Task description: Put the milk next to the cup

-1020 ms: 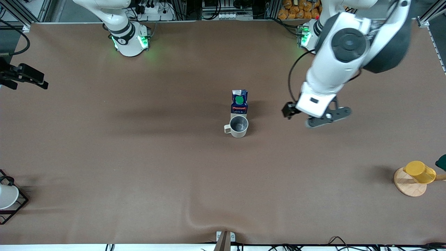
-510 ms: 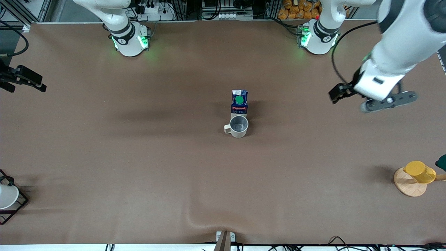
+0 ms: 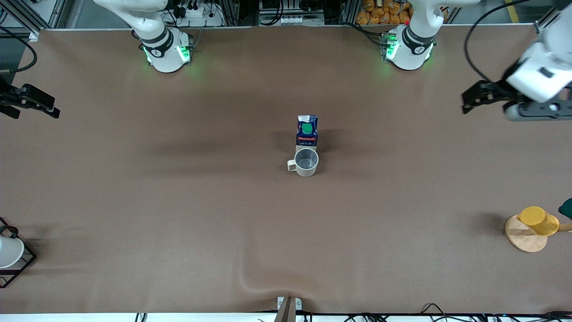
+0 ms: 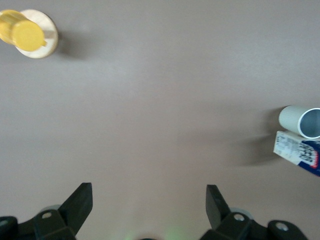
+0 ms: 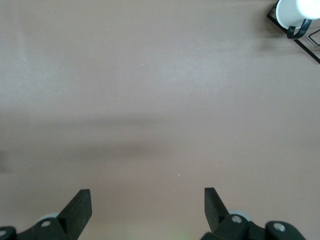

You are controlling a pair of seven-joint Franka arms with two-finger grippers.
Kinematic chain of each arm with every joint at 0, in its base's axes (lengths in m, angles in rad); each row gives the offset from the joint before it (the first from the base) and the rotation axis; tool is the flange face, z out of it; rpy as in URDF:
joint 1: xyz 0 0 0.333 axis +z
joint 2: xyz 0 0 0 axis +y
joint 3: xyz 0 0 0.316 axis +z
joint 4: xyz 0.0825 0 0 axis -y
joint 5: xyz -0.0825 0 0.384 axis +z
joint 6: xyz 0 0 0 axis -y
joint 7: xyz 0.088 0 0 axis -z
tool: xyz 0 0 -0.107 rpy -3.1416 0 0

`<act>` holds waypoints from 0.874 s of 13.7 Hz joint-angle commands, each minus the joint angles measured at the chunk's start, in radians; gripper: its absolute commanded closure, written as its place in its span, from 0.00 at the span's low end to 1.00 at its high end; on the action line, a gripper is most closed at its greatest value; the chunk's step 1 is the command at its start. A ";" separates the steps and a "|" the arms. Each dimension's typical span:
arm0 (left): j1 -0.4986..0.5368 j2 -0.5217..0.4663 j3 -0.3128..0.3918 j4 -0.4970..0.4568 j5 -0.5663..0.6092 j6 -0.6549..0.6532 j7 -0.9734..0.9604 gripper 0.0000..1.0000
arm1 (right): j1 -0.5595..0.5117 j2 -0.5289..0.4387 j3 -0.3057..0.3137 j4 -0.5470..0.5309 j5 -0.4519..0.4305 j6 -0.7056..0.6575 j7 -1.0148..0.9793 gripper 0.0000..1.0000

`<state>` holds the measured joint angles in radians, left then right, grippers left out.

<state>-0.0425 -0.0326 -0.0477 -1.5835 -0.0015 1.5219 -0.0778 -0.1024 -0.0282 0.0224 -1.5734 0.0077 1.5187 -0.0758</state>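
Milk carton (image 3: pixel 307 130) upright mid-table, touching or just beside the off-white mug (image 3: pixel 306 162), carton farther from the front camera, mug nearer, handle toward the right arm's end. Left gripper (image 3: pixel 532 109) up over the bare brown table (image 3: pixel 178 201) at the left arm's end, fingers (image 4: pixel 80 202) spread wide, grasping nothing. Right gripper (image 5: pixel 147 207) over bare tabletop at the right arm's end, likewise released and empty, waiting. Yellow cup (image 3: pixel 538 220) on a round wooden coaster (image 3: pixel 523 239) at the left arm's end.
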 commanded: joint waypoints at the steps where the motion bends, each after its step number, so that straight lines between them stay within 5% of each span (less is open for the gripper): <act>1: 0.006 -0.003 0.047 0.049 -0.023 -0.029 0.035 0.00 | 0.007 -0.006 -0.004 -0.007 -0.002 0.003 -0.009 0.00; 12: -0.033 0.030 0.034 0.057 -0.005 -0.028 0.033 0.00 | 0.004 -0.006 -0.006 -0.007 0.008 0.006 -0.004 0.00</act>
